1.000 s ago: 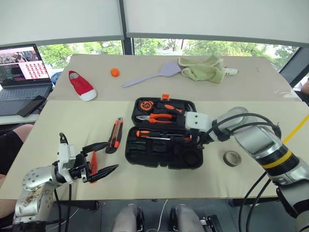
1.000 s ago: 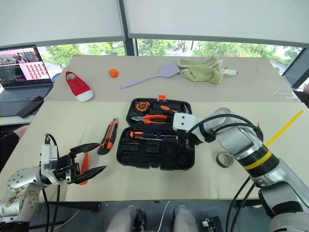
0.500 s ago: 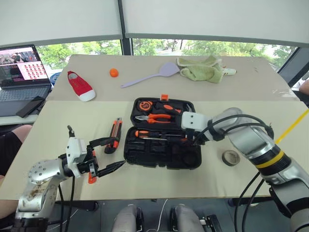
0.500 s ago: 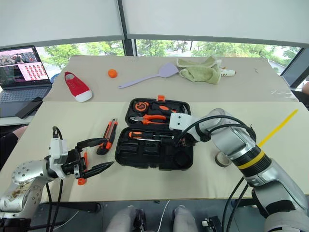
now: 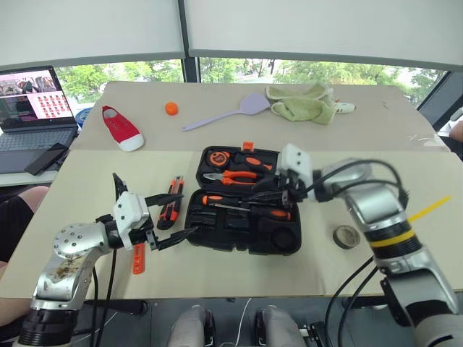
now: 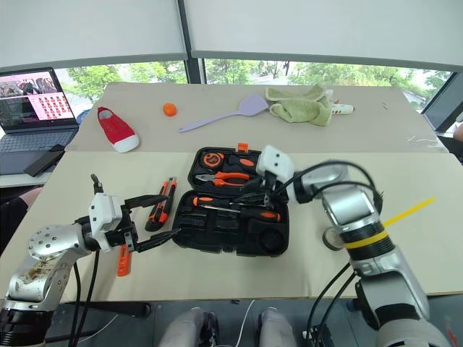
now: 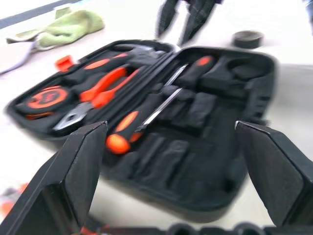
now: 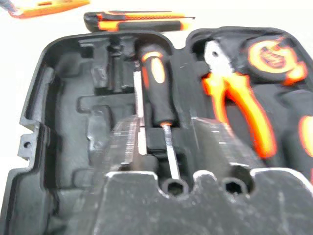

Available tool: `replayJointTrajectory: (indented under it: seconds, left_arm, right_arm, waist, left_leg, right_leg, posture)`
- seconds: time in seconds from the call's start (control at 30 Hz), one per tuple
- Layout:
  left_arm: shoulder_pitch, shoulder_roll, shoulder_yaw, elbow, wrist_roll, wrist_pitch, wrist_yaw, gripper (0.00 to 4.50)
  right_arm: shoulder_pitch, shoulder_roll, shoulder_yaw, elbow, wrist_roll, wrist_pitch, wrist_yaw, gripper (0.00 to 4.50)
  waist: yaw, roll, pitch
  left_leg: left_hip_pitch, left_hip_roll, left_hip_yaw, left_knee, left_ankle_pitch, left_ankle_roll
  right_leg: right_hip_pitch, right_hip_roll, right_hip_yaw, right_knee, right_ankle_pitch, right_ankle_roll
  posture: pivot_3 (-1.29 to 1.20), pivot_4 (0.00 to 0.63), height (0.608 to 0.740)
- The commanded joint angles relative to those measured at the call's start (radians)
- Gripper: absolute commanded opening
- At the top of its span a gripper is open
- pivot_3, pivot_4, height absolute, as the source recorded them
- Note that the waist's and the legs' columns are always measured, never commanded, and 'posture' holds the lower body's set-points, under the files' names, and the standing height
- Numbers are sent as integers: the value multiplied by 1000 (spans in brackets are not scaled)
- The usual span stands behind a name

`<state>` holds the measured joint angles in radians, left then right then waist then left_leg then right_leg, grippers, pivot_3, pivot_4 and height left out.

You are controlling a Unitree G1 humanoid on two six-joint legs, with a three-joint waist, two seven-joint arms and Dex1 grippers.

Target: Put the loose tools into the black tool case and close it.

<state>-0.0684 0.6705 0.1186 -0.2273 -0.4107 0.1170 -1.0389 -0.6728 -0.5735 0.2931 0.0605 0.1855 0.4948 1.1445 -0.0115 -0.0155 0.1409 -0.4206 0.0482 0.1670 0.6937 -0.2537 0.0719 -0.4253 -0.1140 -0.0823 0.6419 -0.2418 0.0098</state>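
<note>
Two screwdrivers point(image 5: 246, 207) with orange-and-black handles lie side by side in the near half of the one open case point(image 5: 244, 236), which sits at the middle of the table point(image 5: 87, 181). Its far half holds three more tools: one tape measure point(image 5: 216, 157), one pair of pliers point(image 5: 231, 176) and one hammer point(image 5: 257, 160). Three loose tools are outside the case. One knife point(image 5: 172, 199) lies just beside the case at 9 o'clock from it, one small orange screwdriver point(image 5: 137, 258) lies at about 8 o'clock from the case near the front edge, and one tape roll point(image 5: 347, 236) lies at 3 o'clock from the case, a little apart. The left gripper point(image 5: 173, 218) is above the table at the left side of the case, its two black fingers are spread wide and there is nothing between them. The right gripper point(image 5: 262, 194) is over the case above the two screwdrivers; in the right wrist view its fingers point(image 8: 128, 142) appear blurred, a little apart, with the two shafts below them, and I cannot tell if they hold anything. At 12 o'clock, on the far table, are one spatula point(image 5: 226, 113), one green cloth point(image 5: 304, 103), one orange ball point(image 5: 171, 108) and one red shoe point(image 5: 121, 126). One laptop point(image 5: 32, 108) is at 10 o'clock.
</note>
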Motion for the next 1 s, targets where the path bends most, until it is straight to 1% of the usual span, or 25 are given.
replayJointTrajectory:
  seconds: [0.03,0.2,0.3,0.4,0.47,0.53,0.57,0.6,0.67,0.73,0.77,0.83,0.87,0.9,0.93,0.97,1.0]
  left_arm:
    - [3,17,4,-39,-3,12,9,4500]
    - [33,33,17,-37,-3,8,5,4500]
    - [56,40,25,-37,-3,4,6,4500]
    - [71,44,31,-31,0,0,11,4500]
    - [79,39,43,-25,2,5,34,4500]
    - [86,32,63,-20,-9,15,51,4500]
    - [104,28,99,-21,-47,37,59,4500]
    - [130,25,147,-18,-84,51,63,4500]
    - [190,46,228,2,-112,62,50,4500]
    - [252,70,316,39,-111,49,38,4500]
    - [281,75,367,55,-121,50,39,4500]
    - [347,86,459,93,-127,56,41,4500]
    - [384,91,501,114,-124,56,38,4500]
    - [417,93,536,127,-121,65,43,4500]
    - [453,93,571,137,-115,85,59,4500]
    - [476,94,593,142,-112,100,71,4500]
    - [498,93,614,148,-117,108,68,4500]
  right_arm:
    - [26,9,26,10,-30,-48,-6,65]
    - [35,38,51,68,-65,-69,-30,22]
    - [41,38,81,94,-95,-84,-21,22]
    - [42,46,109,96,-112,-91,-18,22]
    - [40,64,105,78,-100,-78,-20,22]
    - [39,76,75,59,-78,-63,-26,22]
    - [46,70,41,43,-65,-83,-34,22]
    - [59,74,-20,26,-37,-106,-62,22]
    - [102,64,-129,-35,62,-107,-45,22]
    - [179,29,-219,-110,156,-104,-1,593]
    - [224,13,-260,-145,195,-114,18,741]
    - [309,12,-351,-181,235,-181,-5,1445]
    - [352,9,-396,-186,240,-217,-23,1894]
    - [392,6,-434,-191,254,-243,-24,2068]
    - [434,4,-480,-181,281,-288,4,2471]
    - [462,2,-508,-175,303,-321,25,2870]
    - [489,-3,-528,-164,315,-357,53,3149]
  waist:
    - [-1,0,0]
    - [-5,0,0]
    - [-4,0,0]
    - [-5,0,0]
    - [-5,0,0]
    - [-6,-1,-1]
    - [-7,-1,-1]
    - [-9,-1,-1]
    - [-9,-1,0]
    - [-6,-1,0]
    - [-4,-1,0]
    - [-1,-1,0]
    - [-1,-1,0]
    - [-1,-1,0]
    - [0,-2,0]
    - [0,-2,0]
    - [0,-2,0]
  left_leg:
    - [0,0,0,0,0,0]
    - [2,1,0,0,1,-1]
    - [5,1,0,-1,1,-1]
    - [6,1,0,-1,1,-2]
    - [8,1,0,-1,1,-2]
    - [8,2,0,-2,1,-2]
    - [8,2,0,-2,1,-3]
    - [8,2,0,-2,1,-3]
    - [8,2,0,-3,1,-4]
    - [7,2,0,-4,1,-4]
    - [6,1,0,-5,1,-4]
    - [6,1,0,-6,1,-4]
    - [7,1,0,-6,0,-4]
    - [7,2,0,-7,0,-4]
    - [7,1,0,-7,0,-4]
    - [8,1,0,-7,-3,-8]
    - [8,1,0,-7,-5,-11]
  right_leg:
    - [0,0,0,0,0,0]
    - [0,1,0,1,0,0]
    - [2,1,1,1,0,-1]
    - [3,1,1,2,-1,-1]
    - [4,1,1,2,-1,-1]
    - [4,1,2,3,-1,-2]
    - [3,1,2,3,-1,-2]
    - [3,1,3,4,-1,-2]
    - [2,1,3,4,-2,-3]
    - [1,0,3,3,-2,-4]
    - [0,0,3,3,-2,-4]
    - [1,0,2,0,-2,-4]
    - [2,0,1,-1,-3,-4]
    - [2,0,1,-1,-3,-4]
    - [2,0,1,-1,-3,-4]
    - [2,-1,1,-1,-3,-3]
    - [2,-1,1,-1,-3,-3]
  posture:
    - [0,150,740]
    - [0,150,740]
    - [0,150,740]
    - [0,150,740]
    - [0,150,740]
    - [0,150,740]
    - [0,150,740]
    - [0,150,740]
    - [0,150,740]
    - [0,150,740]
    - [0,150,740]
    - [0,150,740]
    - [0,150,740]
    - [0,150,740]
    - [0,150,740]
    - [0,150,740]
    - [0,150,740]
